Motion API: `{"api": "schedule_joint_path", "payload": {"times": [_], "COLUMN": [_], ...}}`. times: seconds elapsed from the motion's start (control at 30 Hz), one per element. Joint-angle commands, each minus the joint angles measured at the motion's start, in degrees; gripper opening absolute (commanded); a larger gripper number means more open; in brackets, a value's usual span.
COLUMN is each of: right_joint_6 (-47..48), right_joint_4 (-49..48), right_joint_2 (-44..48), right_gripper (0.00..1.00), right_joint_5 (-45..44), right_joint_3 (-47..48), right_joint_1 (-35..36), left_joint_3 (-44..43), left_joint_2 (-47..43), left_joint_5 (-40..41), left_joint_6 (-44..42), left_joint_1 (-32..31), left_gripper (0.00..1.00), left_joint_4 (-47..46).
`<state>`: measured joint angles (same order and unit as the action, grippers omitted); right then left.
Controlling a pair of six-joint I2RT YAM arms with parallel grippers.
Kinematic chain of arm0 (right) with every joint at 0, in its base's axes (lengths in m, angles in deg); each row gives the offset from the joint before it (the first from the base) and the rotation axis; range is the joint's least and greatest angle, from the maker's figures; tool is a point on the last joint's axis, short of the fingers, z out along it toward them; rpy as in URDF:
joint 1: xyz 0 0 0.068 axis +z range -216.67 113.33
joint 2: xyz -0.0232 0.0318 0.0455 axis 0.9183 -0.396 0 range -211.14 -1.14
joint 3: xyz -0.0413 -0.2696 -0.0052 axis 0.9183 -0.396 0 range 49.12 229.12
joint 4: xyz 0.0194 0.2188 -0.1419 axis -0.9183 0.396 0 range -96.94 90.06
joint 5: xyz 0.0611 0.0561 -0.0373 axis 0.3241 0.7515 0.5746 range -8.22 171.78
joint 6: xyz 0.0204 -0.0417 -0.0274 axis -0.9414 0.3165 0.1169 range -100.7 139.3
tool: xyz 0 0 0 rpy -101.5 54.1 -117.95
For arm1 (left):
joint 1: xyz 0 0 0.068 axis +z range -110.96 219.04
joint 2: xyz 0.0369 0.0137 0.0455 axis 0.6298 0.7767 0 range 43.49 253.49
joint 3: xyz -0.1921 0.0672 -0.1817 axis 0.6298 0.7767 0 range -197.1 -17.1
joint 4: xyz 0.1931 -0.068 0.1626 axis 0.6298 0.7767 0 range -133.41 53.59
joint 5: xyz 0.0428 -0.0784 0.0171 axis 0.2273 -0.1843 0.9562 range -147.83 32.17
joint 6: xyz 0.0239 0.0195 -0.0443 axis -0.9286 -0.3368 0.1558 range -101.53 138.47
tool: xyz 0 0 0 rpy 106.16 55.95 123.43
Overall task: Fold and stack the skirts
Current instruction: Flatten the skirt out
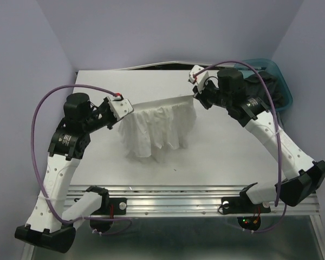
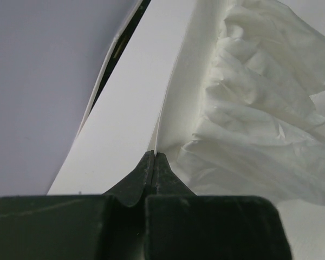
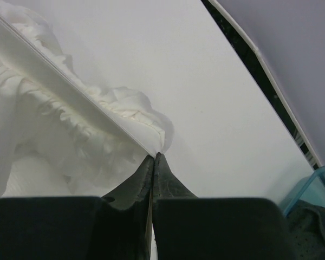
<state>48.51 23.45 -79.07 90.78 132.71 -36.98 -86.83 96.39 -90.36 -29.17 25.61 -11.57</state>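
- The left gripper (image 1: 131, 106) has its jaws pinched together on the left end of the white skirt's (image 1: 160, 127) waistband. Open table (image 1: 97, 86) surface lies left and far of it.
- The skirt hangs stretched between the two grippers at mid-table, hem down at the surface.
- The right gripper (image 1: 194, 93) is clamped on the waistband's right end.
- Far right, the teal bin (image 1: 281, 81) sits mostly behind the right arm (image 1: 271, 130). The black skirt (image 3: 309, 230) inside shows only a cut-off corner.

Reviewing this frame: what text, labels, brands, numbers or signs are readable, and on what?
None readable. No word, label, brand, number or sign is readable on the white skirt, the teal bin, the table, the left arm or the right arm in any view.
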Motion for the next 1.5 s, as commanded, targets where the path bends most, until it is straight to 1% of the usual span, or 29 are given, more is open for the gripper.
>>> {"api": "schedule_joint_path", "payload": {"times": [0.0, 0.1, 0.13, 0.23, 0.3, 0.37, 0.43, 0.53, 0.6, 0.67, 0.7, 0.77, 0.8, 0.83, 0.87, 0.9, 0.93, 0.97, 1.0, 1.03, 1.07, 1.13, 1.17, 1.2, 1.23, 1.3, 1.37, 1.4, 1.47], "right_joint_6": [-2.14, -4.07, -4.86, -5.57, -5.13, -3.73, -2.59, -1.71, -0.57, 1.54, 2.33, 4.01, 4.97, 5.59, 6.81, 7.78, 8.57, 10.23, 10.34, 10.25, 9.73, 7.10, 6.30, 5.43, 3.42, 2.96, 2.78, 2.95, 3.04], "right_joint_4": [2.13, 0.03, -1.37, -4.97, -7.79, -12.36, -12.73, -8.96, -9.12, -8.86, -8.34, -5.79, -1.61, 0.87, 3.94, 10.76, 13.96, 17.73, 20.82, 25.98, 28.30, 32.25, 33.67, 35.07, 37.17, 38.25, 37.12, 35.72, 28.17], "right_joint_2": [0.07, -1.43, -1.87, -3.63, -5.38, -7.57, -8.99, -9.70, -6.81, -3.74, -0.07, 3.56, 6.19, 7.43, 8.57, 9.63, 10.77, 12.70, 13.59, 14.47, 16.13, 17.72, 18.51, 18.34, 18.08, 16.85, 16.06, 15.88, 15.53], "right_gripper": [0.01, 0.01, 0.01, 0.01, 0.01, 0.01, 0.01, 0.01, 0.01, 0.01, 0.01, 0.01, 0.01, 0.01, 0.01, 0.01, 0.01, 0.01, 0.01, 0.01, 0.01, 0.01, 0.01, 0.01, 0.01, 0.01, 0.01, 0.01, 0.01], "right_joint_5": [-2.84, -3.72, -4.24, -8.54, -14.60, -19.60, -20.16, -18.40, -18.49, -16.75, -15.60, -12.09, -10.77, -9.62, -5.08, -2.95, -1.02, 2.40, 3.74, 5.06, 6.37, 10.33, 12.95, 14.02, 14.73, 15.09, 13.61, 12.90, 10.97], "right_joint_3": [7.70, 12.36, 13.52, 17.64, 18.88, 20.64, 22.13, 22.94, 17.51, 12.94, 8.30, 4.40, 2.47, 1.93, 1.49, 1.14, 0.79, -0.09, -0.36, -0.53, 0.25, 2.44, 6.72, 9.46, 12.01, 15.97, 13.54, 7.78, 0.56], "right_joint_1": [-1.66, -1.66, -1.66, -1.66, -1.66, -1.66, -1.66, -1.66, -1.66, -1.66, -1.66, -1.66, -1.66, -1.66, -1.66, -1.66, -1.66, -1.66, -1.66, -1.66, -1.66, -1.66, -1.66, -1.66, -1.66, -1.66, -1.66, -1.66, -1.66], "left_joint_3": [-1.10, -3.03, -3.04, -4.35, -6.45, -8.39, -11.37, -11.13, -8.93, -4.46, -1.40, 1.43, 3.44, 3.99, 4.43, 4.78, 4.78, 4.70, 4.43, 4.26, 3.73, 0.50, -1.35, -3.46, -8.44, -12.51, -11.31, -7.04, -2.10], "left_joint_2": [-1.14, -0.44, -0.26, 1.84, 4.91, 7.11, 9.84, 9.85, 7.49, 5.12, 2.06, -1.30, -4.53, -6.04, -7.28, -9.55, -10.53, -11.32, -12.99, -13.79, -14.49, -16.25, -16.60, -16.26, -15.65, -13.80, -11.43, -9.85, -8.00], "left_joint_5": [6.24, 8.61, 9.93, 19.06, 24.42, 25.41, 23.84, 20.68, 20.49, 20.23, 19.01, 17.25, 14.72, 13.04, 11.11, 7.26, 5.48, 3.55, 0.75, -0.15, -1.03, -3.14, -3.67, -5.85, -7.27, -9.82, -9.75, -6.00, -0.63], "left_joint_6": [5.53, 8.87, 10.97, 14.76, 16.08, 16.26, 16.00, 14.07, 11.52, 9.85, 8.10, 6.42, 4.94, 3.62, 2.04, 0.37, -1.39, -5.15, -6.66, -7.38, -8.17, -7.48, -5.21, -3.97, -2.56, 0.86, 5.00, 7.53, 11.32], "left_joint_1": [0.60, 0.60, 0.60, 0.60, 0.60, 0.60, 0.60, 0.51, 0.16, -0.01, -0.02, -0.02, -0.02, -0.10, -0.10, -0.10, -0.10, -0.10, -0.19, -0.10, -0.19, -0.10, -0.10, -0.10, -0.10, -0.10, -0.10, -0.10, -0.19], "left_gripper": [0.00, 0.00, 0.00, 0.00, 0.00, 0.00, 0.00, 0.00, 0.00, 0.00, 0.00, 0.00, 0.00, 0.00, 0.00, 0.00, 0.00, 0.00, 0.00, 0.00, 0.00, 0.00, 0.00, 0.00, 0.00, 0.00, 0.00, 0.00, 0.00], "left_joint_4": [-6.25, -10.12, -13.26, -18.11, -21.28, -22.60, -22.26, -21.82, -21.82, -21.29, -21.03, -19.45, -18.31, -16.56, -11.41, -8.31, -4.71, 2.72, 6.01, 8.92, 13.38, 16.93, 17.81, 18.78, 20.88, 22.21, 20.83, 19.33, 12.84]}}
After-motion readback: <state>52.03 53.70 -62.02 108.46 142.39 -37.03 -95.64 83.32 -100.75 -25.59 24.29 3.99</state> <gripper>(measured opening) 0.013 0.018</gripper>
